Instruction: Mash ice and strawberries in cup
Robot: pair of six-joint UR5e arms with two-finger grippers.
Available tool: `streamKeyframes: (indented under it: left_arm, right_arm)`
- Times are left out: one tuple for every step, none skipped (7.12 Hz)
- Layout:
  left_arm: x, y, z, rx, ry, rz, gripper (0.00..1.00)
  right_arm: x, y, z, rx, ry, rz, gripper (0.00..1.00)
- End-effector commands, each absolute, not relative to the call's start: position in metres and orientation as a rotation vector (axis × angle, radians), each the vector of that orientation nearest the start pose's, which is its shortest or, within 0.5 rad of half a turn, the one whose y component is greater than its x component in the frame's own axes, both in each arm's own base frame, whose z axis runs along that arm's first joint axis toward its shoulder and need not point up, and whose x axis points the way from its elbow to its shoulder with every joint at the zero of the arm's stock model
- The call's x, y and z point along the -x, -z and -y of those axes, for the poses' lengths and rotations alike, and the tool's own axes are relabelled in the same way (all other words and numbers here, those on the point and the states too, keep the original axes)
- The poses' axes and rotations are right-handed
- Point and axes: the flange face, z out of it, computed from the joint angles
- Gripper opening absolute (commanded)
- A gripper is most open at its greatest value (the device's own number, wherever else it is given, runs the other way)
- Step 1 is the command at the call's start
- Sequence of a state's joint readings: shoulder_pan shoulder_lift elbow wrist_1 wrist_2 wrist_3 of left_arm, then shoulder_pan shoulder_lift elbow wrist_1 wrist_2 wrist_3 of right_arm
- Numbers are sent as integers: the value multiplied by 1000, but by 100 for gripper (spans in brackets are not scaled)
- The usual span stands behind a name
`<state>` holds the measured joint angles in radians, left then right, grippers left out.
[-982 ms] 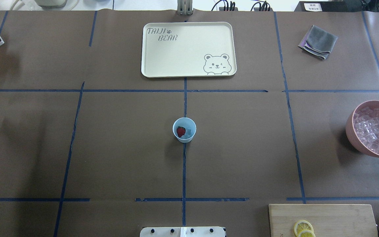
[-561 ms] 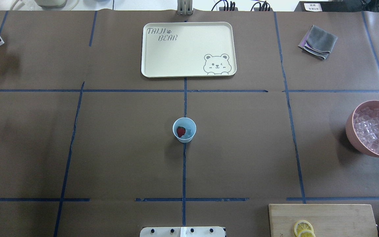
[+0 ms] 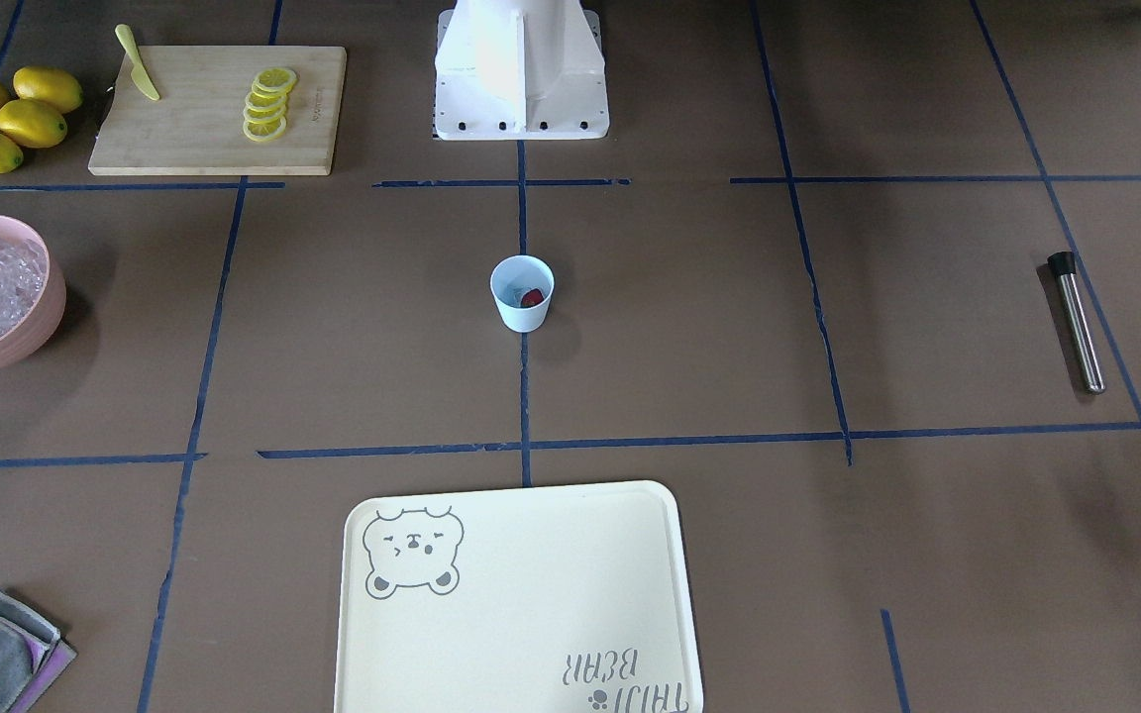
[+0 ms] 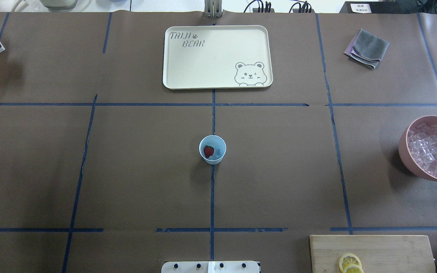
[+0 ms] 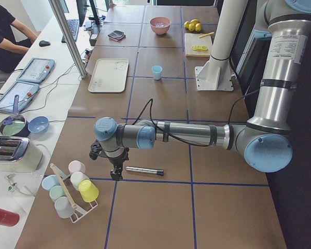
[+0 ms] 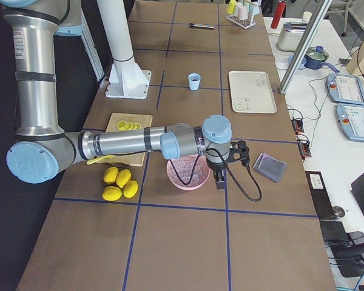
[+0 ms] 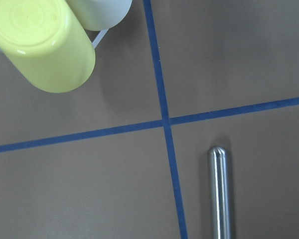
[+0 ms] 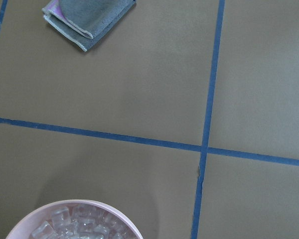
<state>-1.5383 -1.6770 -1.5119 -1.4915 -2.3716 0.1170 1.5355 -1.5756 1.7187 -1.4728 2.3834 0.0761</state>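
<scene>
The cup [image 4: 212, 149] stands mid-worktop with the strawberry [image 4: 208, 151] whole beside the ice [image 4: 217, 153] inside — loaded, I judge, but nothing mashed — while my left gripper [image 5: 114, 175] hangs near the muddler [image 5: 144, 169] lying free, and I cannot tell whether it or my right gripper [image 6: 219, 183] is open.

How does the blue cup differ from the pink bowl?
Size: the cup is small; the bowl is much larger and wider.
Colour: the cup is pale blue, the bowl pink.
Contents: the cup holds one strawberry and a little ice; the bowl is filled with ice cubes only.
Place: the cup stands in the middle of the table, the bowl near the edge on the robot's right.
Both stand upright, open, and hold ice.
</scene>
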Motion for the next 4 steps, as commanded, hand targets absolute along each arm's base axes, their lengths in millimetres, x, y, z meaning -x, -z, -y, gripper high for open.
streamKeyframes:
  left_arm:
    - [75,-643,524,15,-58,-814,100]
    - [77,-645,523,15,-53,-813,100]
    - [77,-645,523,15,-53,-813,100]
    - [77,-644,523,15,-52,-815,100]
  right_arm:
    - [-43,-578,501,-164,52,826,100]
    - [-43,-578,502,-147,45,827,100]
    - [-43,-579,502,-143,44,827,100]
    - [-43,-584,499,-132,38,827,100]
